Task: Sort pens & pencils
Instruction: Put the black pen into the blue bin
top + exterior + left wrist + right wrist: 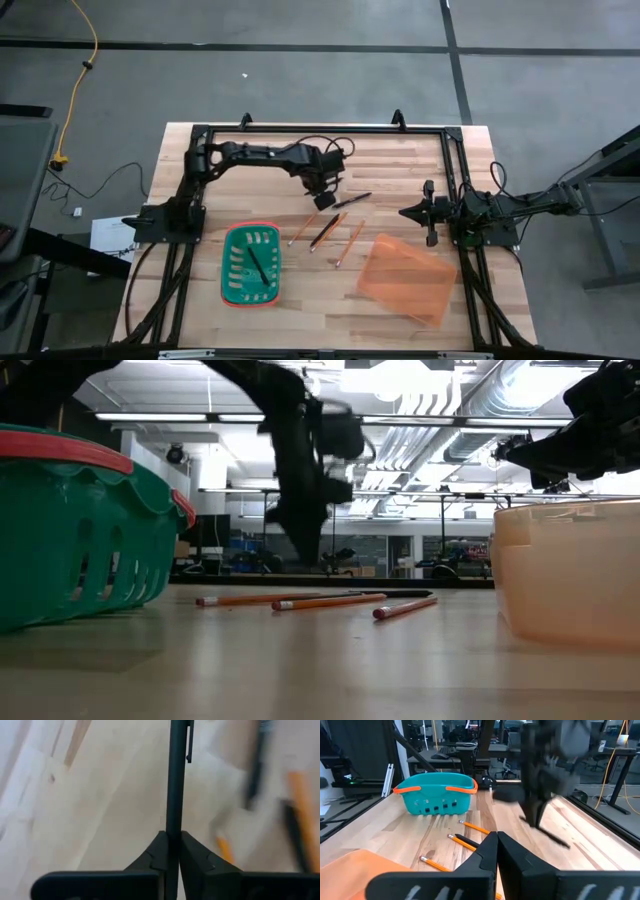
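A dark pen [352, 200] hangs a little above the table's middle, with my left gripper [327, 198] shut on it. Near it, three orange-tan pencils [303, 229] [350, 243] [328, 601] lie flat on the wood, and another pen [466, 841] lies alongside the middle pencil. A third pen [262, 265] lies inside the green basket [228, 262]. My right gripper [403, 212] waits shut at the table's right side, pointing level toward the middle. My left gripper pinches the pen's barrel [172, 827] between its two fingers, near the end away from the clip [188, 740]. The fingers come from above, pointing down, and lie across the pen. The pen is lifted clear and slants down toward the table's right [555, 838].
The green basket with its red rim [80, 530] stands at the near left. An orange see-through container [405, 280] stands at the near right. A black frame [330, 130] runs around the work area. Bare wood lies between the basket and the container.
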Robot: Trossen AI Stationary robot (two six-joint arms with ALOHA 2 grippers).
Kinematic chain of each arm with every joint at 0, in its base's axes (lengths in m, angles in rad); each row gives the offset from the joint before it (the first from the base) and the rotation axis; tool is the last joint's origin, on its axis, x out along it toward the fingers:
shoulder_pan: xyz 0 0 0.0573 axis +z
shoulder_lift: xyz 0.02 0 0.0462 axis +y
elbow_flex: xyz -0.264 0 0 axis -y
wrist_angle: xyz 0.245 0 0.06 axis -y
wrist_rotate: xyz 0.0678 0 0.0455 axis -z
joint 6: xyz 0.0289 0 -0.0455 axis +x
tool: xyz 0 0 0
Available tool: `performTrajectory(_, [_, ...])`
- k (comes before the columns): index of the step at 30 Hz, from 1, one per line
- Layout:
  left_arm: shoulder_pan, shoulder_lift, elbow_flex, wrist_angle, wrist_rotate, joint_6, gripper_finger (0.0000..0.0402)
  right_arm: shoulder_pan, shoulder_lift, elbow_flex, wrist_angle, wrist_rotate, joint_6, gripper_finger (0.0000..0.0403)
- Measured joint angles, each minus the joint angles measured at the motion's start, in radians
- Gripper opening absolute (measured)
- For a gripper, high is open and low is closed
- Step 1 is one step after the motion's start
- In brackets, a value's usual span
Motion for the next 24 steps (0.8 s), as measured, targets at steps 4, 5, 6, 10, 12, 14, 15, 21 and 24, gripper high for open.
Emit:
performTrajectory(4, [-0.040,-0.045,0.053,-0.081,0.014,0.015,0.0021,0.000,0.000,0.000,0.000,0.000,0.000,0.0000])
performTrajectory(5, [-0.053,-0.063,0.064,-0.094,0.014,0.023,0.0018,0.000,0.000,0.000,0.000,0.000,0.000,0.0000])
performTrajectory(6, [-0.067,-0.085,0.070,-0.105,0.015,0.030,0.0015,0.000,0.000,0.000,0.000,0.000,0.000,0.0000])
performTrajectory(10, [-0.114,-0.159,0.072,-0.147,0.014,0.057,0.0010,0.000,0.000,0.000,0.000,0.001,0.000,0.0000])
performTrajectory(12, [-0.135,-0.193,0.066,-0.165,-0.005,0.064,0.0016,0.000,0.000,0.000,0.000,0.001,0.000,0.0000])
performTrajectory(14, [-0.147,-0.230,0.056,-0.182,-0.017,0.066,0.0020,0.000,0.000,0.000,0.000,0.001,0.000,0.0000])
performTrajectory(15, [-0.148,-0.248,0.048,-0.194,-0.019,0.069,0.0020,0.000,0.000,0.000,0.000,0.001,0.000,0.0000])
performTrajectory(21, [-0.158,-0.340,-0.042,-0.189,-0.028,0.084,0.0011,0.000,0.000,0.000,0.000,0.002,0.000,0.0000])
performTrajectory(24, [-0.158,-0.394,-0.131,-0.179,-0.031,0.105,0.0012,0.000,0.000,0.000,0.000,0.002,0.000,0.0000])
